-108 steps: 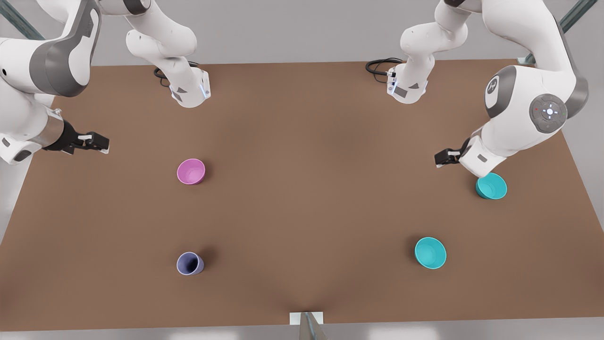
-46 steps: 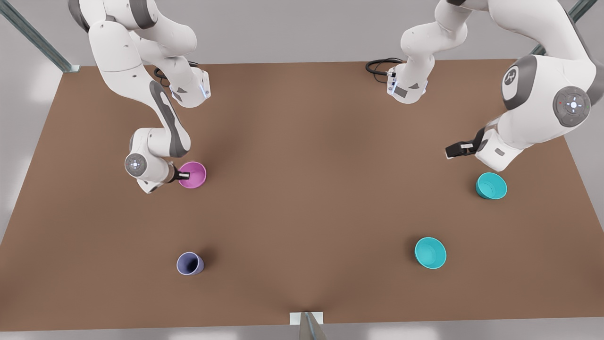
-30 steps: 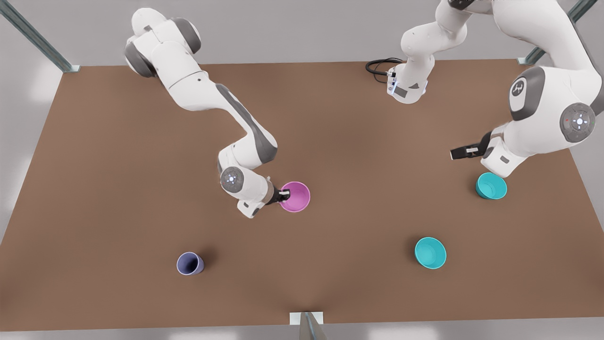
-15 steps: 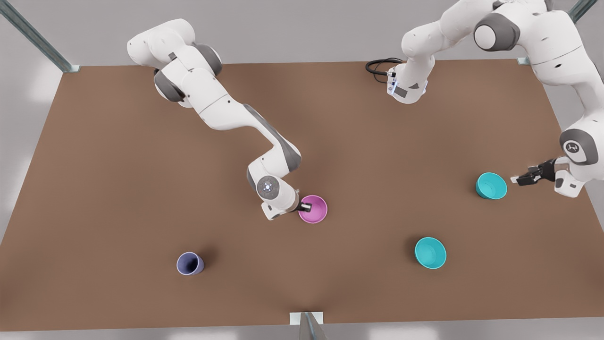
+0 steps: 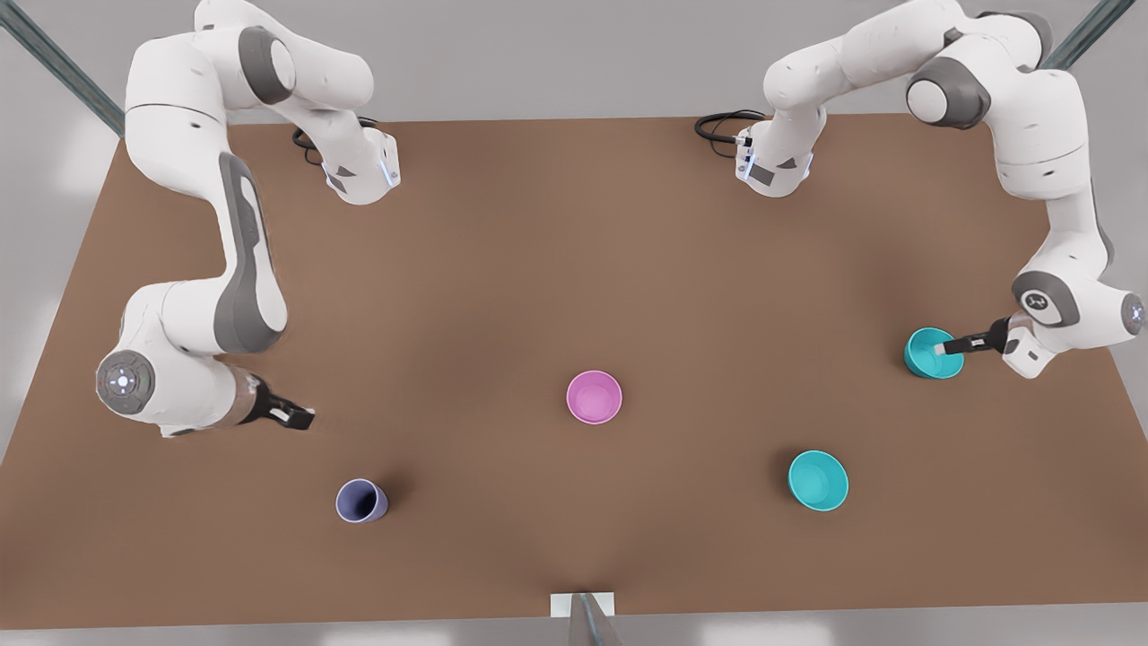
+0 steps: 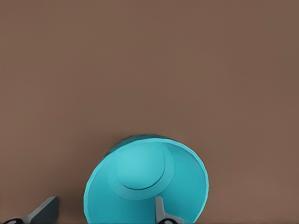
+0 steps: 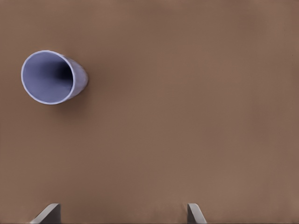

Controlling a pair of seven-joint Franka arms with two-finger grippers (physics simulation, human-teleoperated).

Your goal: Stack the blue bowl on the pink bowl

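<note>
i am at the grasping step: my left gripper (image 5: pixel 949 348) reaches in over the rim of the blue bowl (image 5: pixel 928 355), which sits on the brown table (image 5: pixel 574 224) near the edge on the front view's right. in my left wrist view the fingers are spread wide, one finger (image 6: pixel 161 212) inside the bowl's (image 6: pixel 145 186) cavity and the other (image 6: pixel 42 211) outside on the table side, so the wall stands between them and nothing is pinched yet.

the pink bowl (image 5: pixel 594 397) stands upright and free near the middle of the table, well apart from the blue one. a second teal bowl (image 5: pixel 817 480) lies between them toward the front, and a lavender cup (image 5: pixel 360 500) stands off to the front view's left.

my right gripper (image 5: pixel 291 415) is drawing back well above bare table near that cup (image 7: pixel 52 77), fingers spread and holding nothing.

the next move, as i judge it, calls for pressing my left fingers together on the blue bowl's wall, lifting it straight, carrying it across clear of the second teal bowl, and lowering it centred into the pink bowl.
</note>
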